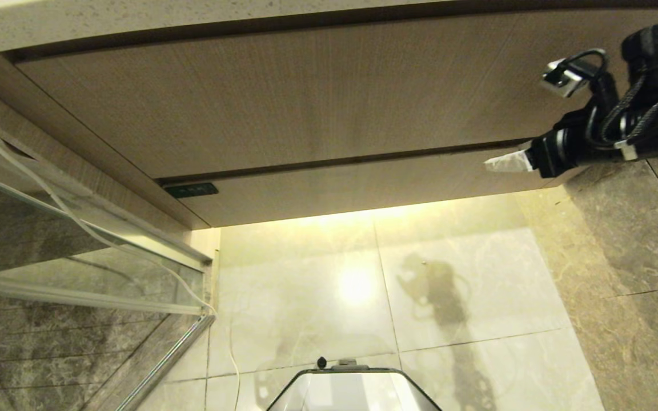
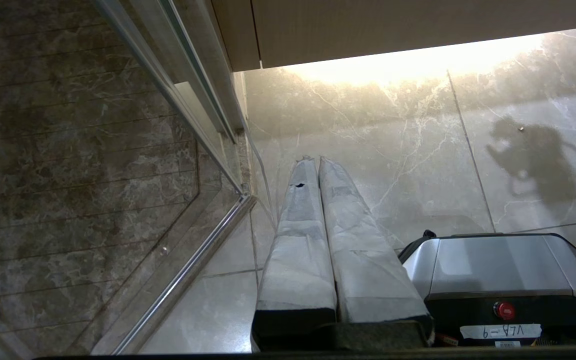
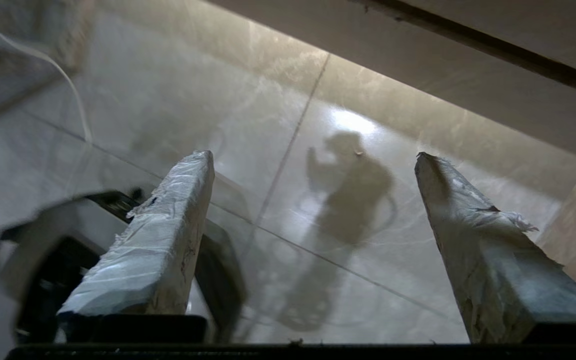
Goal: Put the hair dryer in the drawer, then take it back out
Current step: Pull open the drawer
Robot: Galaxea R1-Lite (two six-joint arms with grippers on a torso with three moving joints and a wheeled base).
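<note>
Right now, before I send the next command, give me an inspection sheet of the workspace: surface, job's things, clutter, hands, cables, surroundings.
Surface: glossy marble floor tiles, lit from under the vanity.
Job's things: drawer shut, its front flush, small dark label at its left end; hair dryer nothing seen.
Clutter: nothing seen.
Hands: right hand open and empty, raised at the drawer's right end; left hand shut and empty, pointing at the floor beside the robot base.
Cables: thin white cord trailing along the glass panel to the floor.
Surroundings: glass shower panel on the left, taller wood panel above the drawer, stone countertop.
</note>
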